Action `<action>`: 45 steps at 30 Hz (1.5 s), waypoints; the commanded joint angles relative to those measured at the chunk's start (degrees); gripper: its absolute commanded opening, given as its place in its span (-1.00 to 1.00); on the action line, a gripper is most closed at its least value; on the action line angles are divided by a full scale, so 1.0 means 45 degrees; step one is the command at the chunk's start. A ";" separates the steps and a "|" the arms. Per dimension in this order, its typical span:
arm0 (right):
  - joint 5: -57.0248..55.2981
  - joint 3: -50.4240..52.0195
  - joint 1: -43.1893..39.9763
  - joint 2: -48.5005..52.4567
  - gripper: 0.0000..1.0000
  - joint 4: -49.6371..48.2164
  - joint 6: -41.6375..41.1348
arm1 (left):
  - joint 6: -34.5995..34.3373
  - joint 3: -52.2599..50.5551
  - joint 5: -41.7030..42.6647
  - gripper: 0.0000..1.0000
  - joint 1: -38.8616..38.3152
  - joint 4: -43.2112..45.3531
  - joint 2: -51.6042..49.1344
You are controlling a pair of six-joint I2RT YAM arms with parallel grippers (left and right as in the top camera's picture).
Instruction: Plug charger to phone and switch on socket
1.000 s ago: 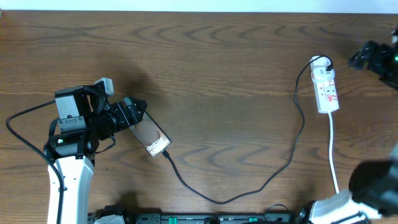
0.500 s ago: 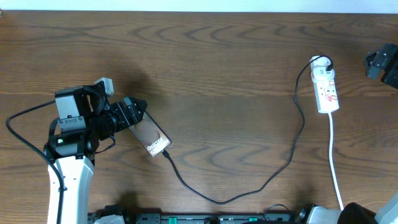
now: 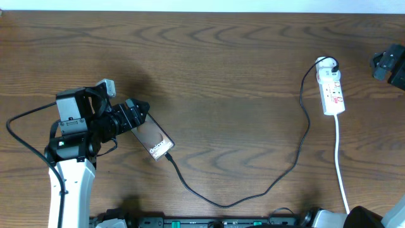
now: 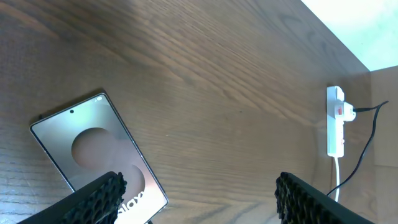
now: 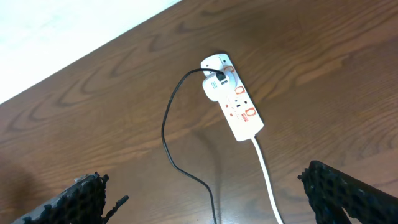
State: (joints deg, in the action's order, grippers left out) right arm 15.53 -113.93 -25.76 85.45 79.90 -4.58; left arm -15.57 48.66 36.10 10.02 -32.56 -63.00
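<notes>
L fingers [image 4: 93, 202] apart, nothing clamped, well above far-left end of phone [image 3: 154, 139]. Phone flat on desk [image 3: 221, 63], near left, screen up, lying at an angle. Charger cable [image 5: 164, 127] tip meets phone's near-right end; can't tell if seated. Cable loops near, then runs right & far to white adapter in socket [image 3: 331, 92], far right. R fingers [image 5: 348, 193] wide apart, empty, above desk just right of socket, no contact. Switch state: can't tell.

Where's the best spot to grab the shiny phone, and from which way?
Probably the two long edges of the flat, glossy brownish-grey phone, near its free end, coming straight down from above. It lies flat on the brown wooden table, and the thin black cable leaves its other end.
</notes>
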 commanded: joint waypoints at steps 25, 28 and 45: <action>-0.0087 -0.0097 0.0078 -0.0058 0.99 0.0024 -0.0165 | 0.3094 -0.4017 -0.5061 0.60 -0.1972 0.4027 0.7961; -0.0087 -0.0097 0.0078 -0.0058 0.99 0.0019 -0.0165 | 0.4949 -0.6105 -0.5183 0.60 -0.2652 0.6518 0.9840; -0.0087 -0.0097 0.0078 -0.0058 0.99 0.0019 -0.0165 | 0.4983 -1.0763 -0.5571 0.60 -0.1418 0.7397 1.3984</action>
State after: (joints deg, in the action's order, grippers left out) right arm 15.38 -113.93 -25.76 85.45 79.90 -4.86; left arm 6.09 0.34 12.91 2.94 3.81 -0.56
